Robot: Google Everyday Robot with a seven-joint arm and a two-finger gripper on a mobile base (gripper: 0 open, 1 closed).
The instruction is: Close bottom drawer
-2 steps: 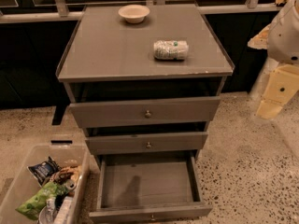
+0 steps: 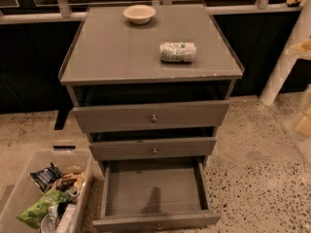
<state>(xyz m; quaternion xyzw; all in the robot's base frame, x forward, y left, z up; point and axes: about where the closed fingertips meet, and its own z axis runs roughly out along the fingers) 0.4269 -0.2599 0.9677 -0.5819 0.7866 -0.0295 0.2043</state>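
Gripper (image 2: 304, 124) blurred at right edge; bottom drawer (image 2: 154, 194) open, front cropped.

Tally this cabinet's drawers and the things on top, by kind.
Drawers: 3 (top drawer, middle drawer, bottom drawer open)
Bowl: 1
Can: 1
Total: 5
The gripper sits at the right edge, apart from the drawers.

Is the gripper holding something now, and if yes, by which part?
Nothing of the cabinet is held: the gripper hangs at the right edge, apart from the open bottom drawer and its knob.
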